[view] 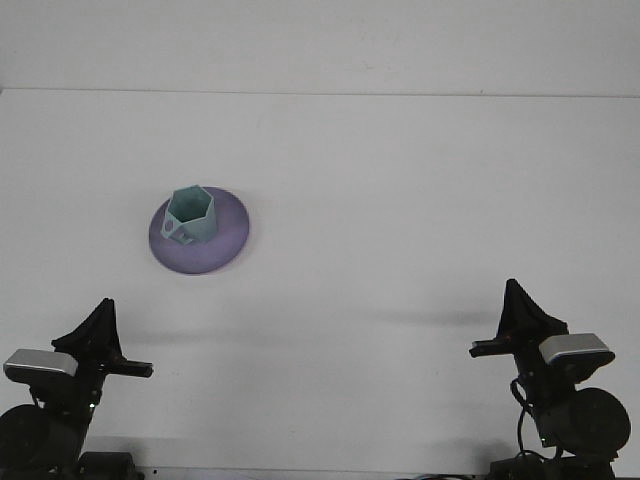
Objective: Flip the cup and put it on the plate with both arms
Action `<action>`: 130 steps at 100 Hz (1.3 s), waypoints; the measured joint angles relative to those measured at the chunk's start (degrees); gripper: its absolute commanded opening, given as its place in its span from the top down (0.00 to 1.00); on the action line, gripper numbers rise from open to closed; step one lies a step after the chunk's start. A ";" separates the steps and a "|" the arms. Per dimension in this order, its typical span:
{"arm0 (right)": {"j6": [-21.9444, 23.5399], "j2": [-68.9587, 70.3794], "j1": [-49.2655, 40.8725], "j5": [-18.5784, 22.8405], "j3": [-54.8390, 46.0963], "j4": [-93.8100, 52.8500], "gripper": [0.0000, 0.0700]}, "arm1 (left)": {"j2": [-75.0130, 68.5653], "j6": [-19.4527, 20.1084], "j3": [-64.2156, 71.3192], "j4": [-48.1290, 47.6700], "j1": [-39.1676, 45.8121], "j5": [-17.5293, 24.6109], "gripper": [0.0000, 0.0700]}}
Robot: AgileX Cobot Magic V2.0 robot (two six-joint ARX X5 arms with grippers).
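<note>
A teal faceted cup (190,214) stands mouth up on the purple plate (225,240), left of the table's middle. A small handle shows on the cup's near left side. My left gripper (100,345) is well above the table at the bottom left corner, well short of the plate and holding nothing. My right gripper (520,325) is well above the table at the bottom right, far from the cup and also holding nothing. Both point away over the table.
The white table (400,200) reaches back to a pale wall at the top. Both arm bases sit at the near edge, left and right.
</note>
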State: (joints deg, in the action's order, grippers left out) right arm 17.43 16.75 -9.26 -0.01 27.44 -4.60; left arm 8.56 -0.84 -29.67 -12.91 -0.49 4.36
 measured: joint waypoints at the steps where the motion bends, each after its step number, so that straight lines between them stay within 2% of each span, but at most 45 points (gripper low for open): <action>1: 0.07 0.00 0.00 0.00 0.00 0.35 1.00 | 0.00 0.00 0.00 0.00 0.00 0.00 0.98; 49: 0.90 0.00 0.00 0.00 0.00 4.96 1.00 | 0.00 0.00 0.15 0.31 0.00 0.00 0.98; 61: 0.90 0.00 0.00 0.00 0.00 4.96 1.00 | -1.29 0.00 3.78 4.90 0.00 0.00 0.98; 87: 0.92 0.00 0.00 -0.02 0.00 4.98 1.00 | -8.35 1.36 21.31 18.62 0.85 -0.07 0.98; 100: 0.92 0.00 0.00 0.00 0.00 4.94 1.00 | -8.17 1.38 27.69 20.11 0.98 -0.13 0.98; 130: 0.92 -0.02 -0.02 0.00 0.00 4.94 1.00 | -8.31 1.36 27.69 22.69 0.98 -0.09 0.98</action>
State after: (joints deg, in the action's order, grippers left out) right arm 18.35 16.73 -9.28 -0.01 27.44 0.34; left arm 0.25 0.51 -1.98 9.78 0.49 4.27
